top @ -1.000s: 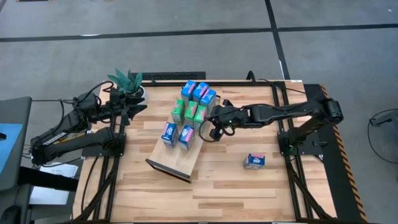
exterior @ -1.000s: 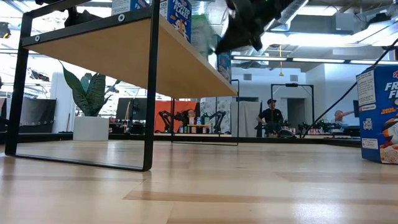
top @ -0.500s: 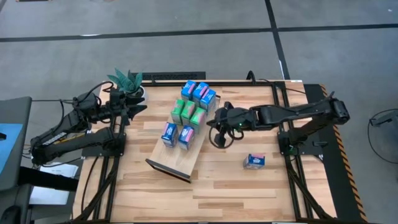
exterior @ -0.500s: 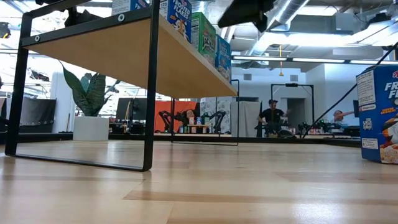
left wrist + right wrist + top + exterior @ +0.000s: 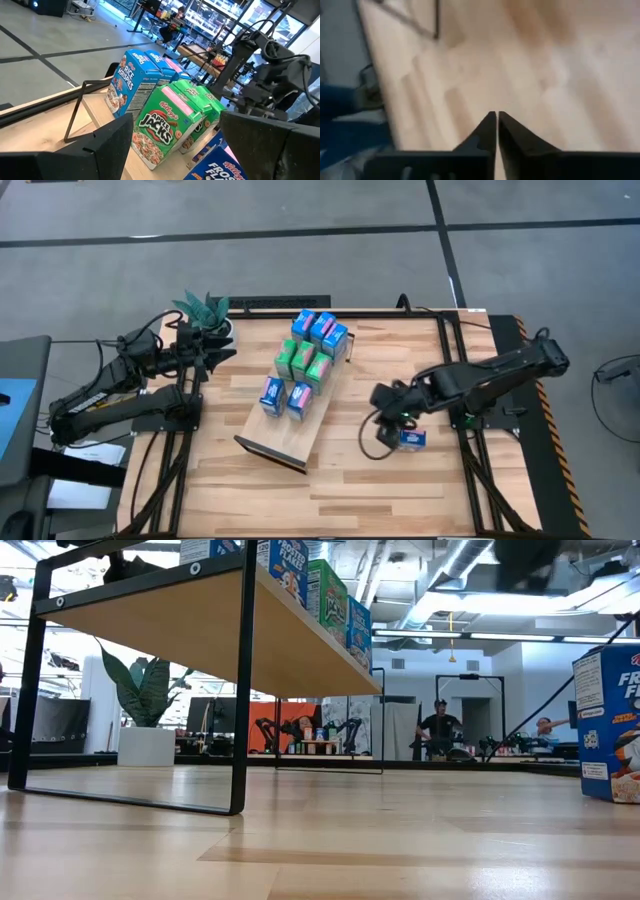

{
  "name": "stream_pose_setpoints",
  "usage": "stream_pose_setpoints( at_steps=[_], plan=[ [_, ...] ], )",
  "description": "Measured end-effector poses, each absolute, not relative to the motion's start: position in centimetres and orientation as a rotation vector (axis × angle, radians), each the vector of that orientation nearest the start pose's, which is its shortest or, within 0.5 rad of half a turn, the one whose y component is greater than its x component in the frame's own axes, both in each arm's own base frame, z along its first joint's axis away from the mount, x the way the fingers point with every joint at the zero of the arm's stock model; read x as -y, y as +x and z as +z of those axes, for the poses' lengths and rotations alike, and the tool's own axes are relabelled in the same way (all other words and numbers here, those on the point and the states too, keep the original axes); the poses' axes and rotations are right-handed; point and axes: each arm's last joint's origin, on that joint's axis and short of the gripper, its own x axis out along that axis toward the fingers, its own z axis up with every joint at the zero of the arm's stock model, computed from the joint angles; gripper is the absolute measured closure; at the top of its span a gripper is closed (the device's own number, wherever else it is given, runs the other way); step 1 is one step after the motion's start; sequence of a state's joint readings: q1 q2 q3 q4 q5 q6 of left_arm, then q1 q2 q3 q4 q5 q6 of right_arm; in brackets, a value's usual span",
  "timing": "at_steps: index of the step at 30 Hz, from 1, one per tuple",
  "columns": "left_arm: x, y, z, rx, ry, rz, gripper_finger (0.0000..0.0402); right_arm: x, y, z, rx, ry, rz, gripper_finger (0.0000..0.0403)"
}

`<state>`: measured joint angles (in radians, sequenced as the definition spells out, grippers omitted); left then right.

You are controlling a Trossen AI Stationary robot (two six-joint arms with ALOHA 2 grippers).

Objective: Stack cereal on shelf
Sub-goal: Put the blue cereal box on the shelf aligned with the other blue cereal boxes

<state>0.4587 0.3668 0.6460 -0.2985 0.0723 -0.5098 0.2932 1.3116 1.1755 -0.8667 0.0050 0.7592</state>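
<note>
I log eight cereal boxes on shelf; ninth box near table's right edge, beside right gripper, fingers nearly together; left gripper parked, fingers apart.

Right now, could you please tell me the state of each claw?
Left claw: open, holding nothing, beside the shelf.
Right claw: nearly shut, holding nothing, over the table near the loose cereal box.

Bare tabletop lay open in front of and to the right of the shelf; a lone blue carton with the right gripper just beside it blocked the right-hand stretch
</note>
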Motion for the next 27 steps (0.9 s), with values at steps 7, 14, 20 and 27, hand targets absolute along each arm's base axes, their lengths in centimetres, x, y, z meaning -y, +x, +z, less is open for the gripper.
stream_pose_setpoints(
  at_steps=[7, 14, 20, 27],
  plan=[
    [-3.8, 8.1, 32.1, 0.078, -0.508, 0.387, 0.0115, -9.2, 21.9, 31.4, -1.087, 0.571, -0.042, 0.0214],
    [-3.8, 8.1, 32.1, 0.074, -0.492, 0.39, 0.0115, -10.2, 20.7, 29.3, -1.324, 0.519, -0.192, 0.0078],
    [-3.8, 8.1, 32.1, 0.075, -0.49, 0.392, 0.0115, -9.8, 21.3, 28.0, -1.417, 0.46, -0.268, 0.0054],
    [-3.8, 8.1, 32.1, 0.075, -0.49, 0.393, 0.0115, -10.2, 21.7, 27.0, -1.452, 0.355, -0.238, 0.0053]
  ],
)
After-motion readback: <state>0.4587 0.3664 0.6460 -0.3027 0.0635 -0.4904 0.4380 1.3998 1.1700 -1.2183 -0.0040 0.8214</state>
